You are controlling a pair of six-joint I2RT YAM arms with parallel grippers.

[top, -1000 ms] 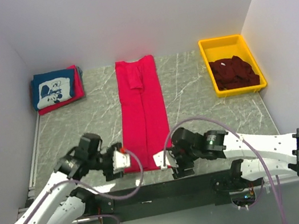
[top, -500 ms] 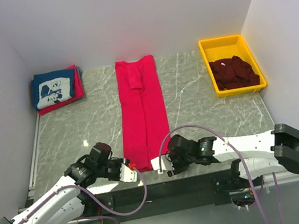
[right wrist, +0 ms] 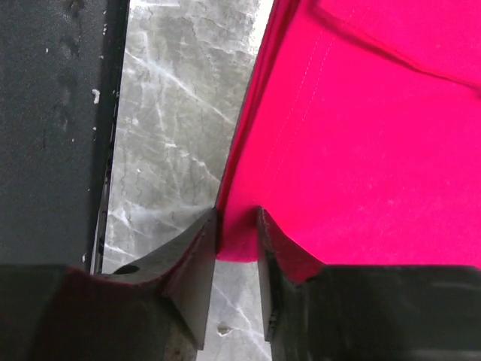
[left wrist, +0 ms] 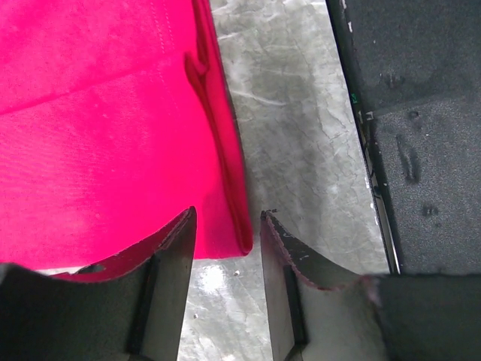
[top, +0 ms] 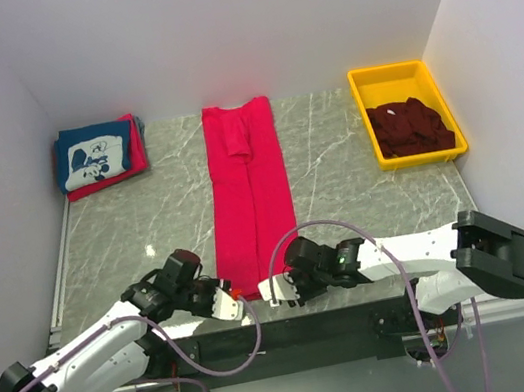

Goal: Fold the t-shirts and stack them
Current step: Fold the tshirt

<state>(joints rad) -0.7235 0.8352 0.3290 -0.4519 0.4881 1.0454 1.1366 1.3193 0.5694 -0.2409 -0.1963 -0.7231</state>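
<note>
Tabletop point(top: 341, 182) of grey veined pattern carries everything, and down its middle lies the red t-shirt point(top: 247, 193), folded into a long narrow strip whose long axis runs from the far wall toward the arms, collar end far and hem end near, lying flat. At the far right the yellow bin point(top: 399, 73) holds crumpled maroon t-shirts point(top: 412, 127); at the far left corner a folded navy t-shirt point(top: 92, 155) with a white print sits on top of a folded red one. Both arms reach low to the strip's near end. The left gripper point(top: 228, 301) stands partly spread over the near left corner: in its wrist view the left gripper point(left wrist: 225, 226) has one finger over the cloth, the corner lies in the gap, and a sliver of bare table shows beside the other finger. The right gripper point(top: 277, 290) is narrower: in its wrist view the right gripper point(right wrist: 237, 222) has one finger over the cloth and the other over bare table, closing on the near right corner between them
</note>
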